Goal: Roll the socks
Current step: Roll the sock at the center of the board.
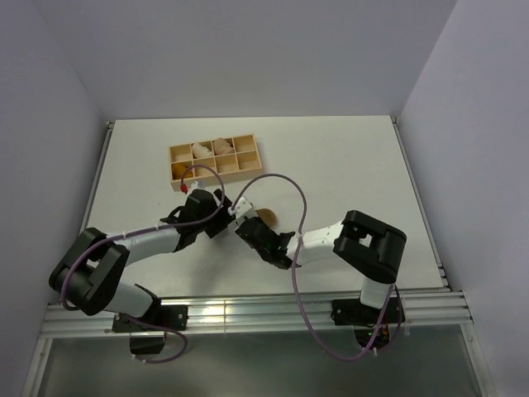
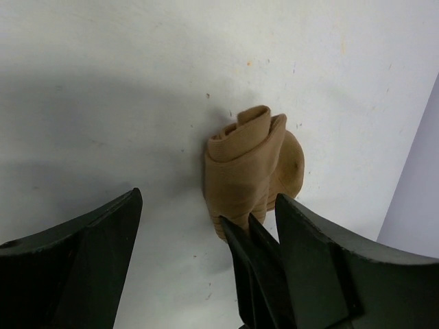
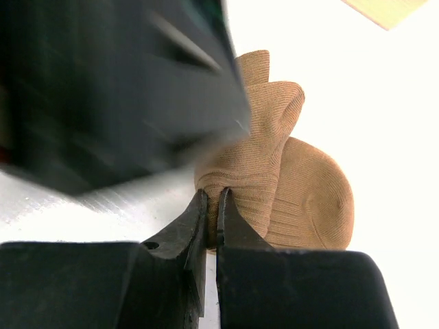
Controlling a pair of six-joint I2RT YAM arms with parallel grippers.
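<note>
The socks (image 2: pixel 250 171) lie on the white table as one tan-orange rolled bundle with a ribbed fold on top, seen close up as the socks (image 3: pixel 288 185) in the right wrist view and small as the socks (image 1: pixel 267 217) from above. My right gripper (image 3: pixel 211 197) is shut, its tips pinching the ribbed edge at the near end of the bundle. My left gripper (image 2: pixel 206 205) stands open, its fingers straddling that same end with the right gripper's tips between them. The left gripper (image 1: pixel 234 217) meets the right gripper (image 1: pixel 250 231) at mid-table.
A wooden compartment tray (image 1: pixel 245 172) sits behind the arms towards the back left, with pale rolled bundles (image 1: pixel 201 151) in some cells. Its corner, the tray (image 3: pixel 387 8), shows at the top of the right wrist view. Purple cables loop over both arms.
</note>
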